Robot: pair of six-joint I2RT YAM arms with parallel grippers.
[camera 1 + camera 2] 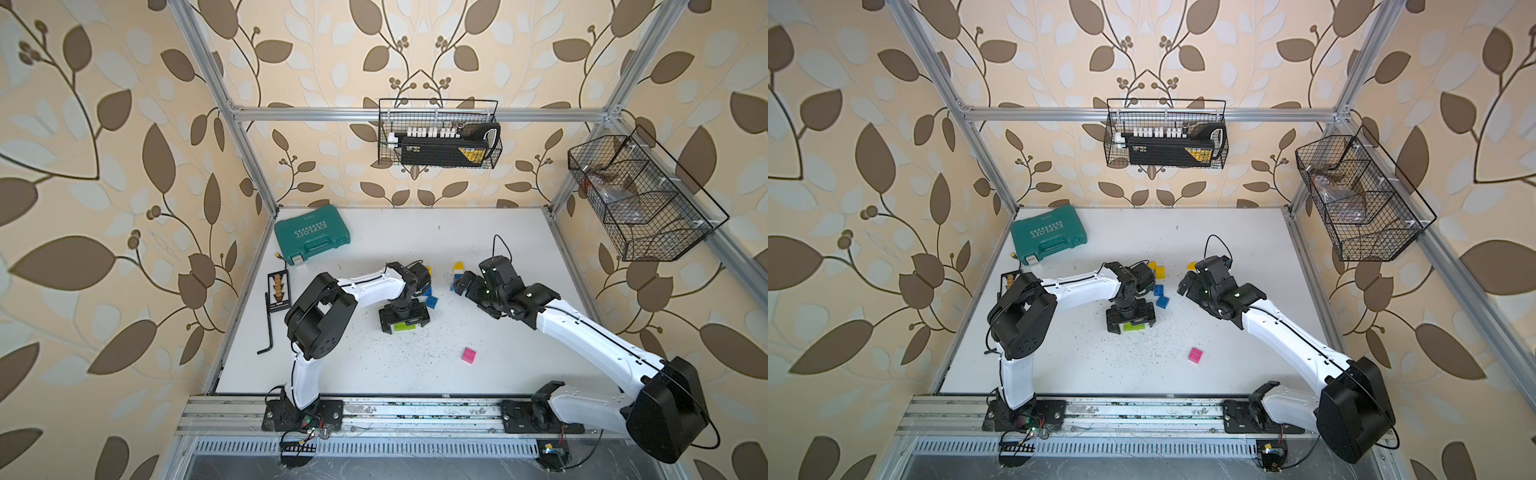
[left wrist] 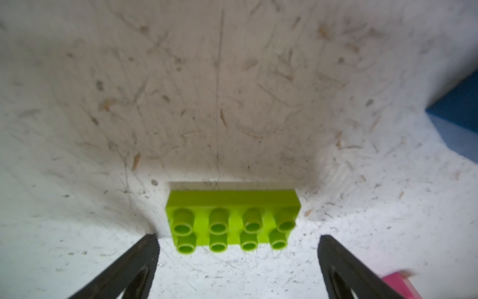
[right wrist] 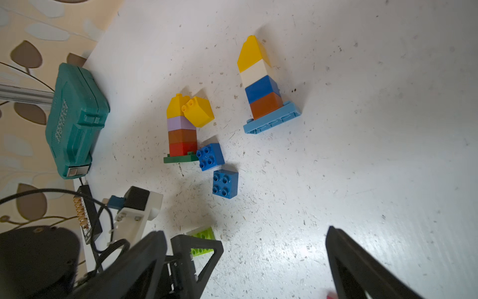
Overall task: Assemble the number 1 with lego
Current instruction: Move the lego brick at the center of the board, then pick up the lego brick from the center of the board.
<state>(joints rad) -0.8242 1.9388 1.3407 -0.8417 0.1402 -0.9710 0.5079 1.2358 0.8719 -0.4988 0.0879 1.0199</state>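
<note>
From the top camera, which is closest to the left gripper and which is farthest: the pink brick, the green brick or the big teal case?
1. Green brick: right between the open fingers of the left gripper.
2. Pink brick: alone, nearer the front, on the gripper's right.
3. Teal case: far off in the back-left corner.

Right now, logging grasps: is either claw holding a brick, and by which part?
Nothing is held. The left claw is open astride the lime brick, not touching it; the right claw is open and empty.
</note>
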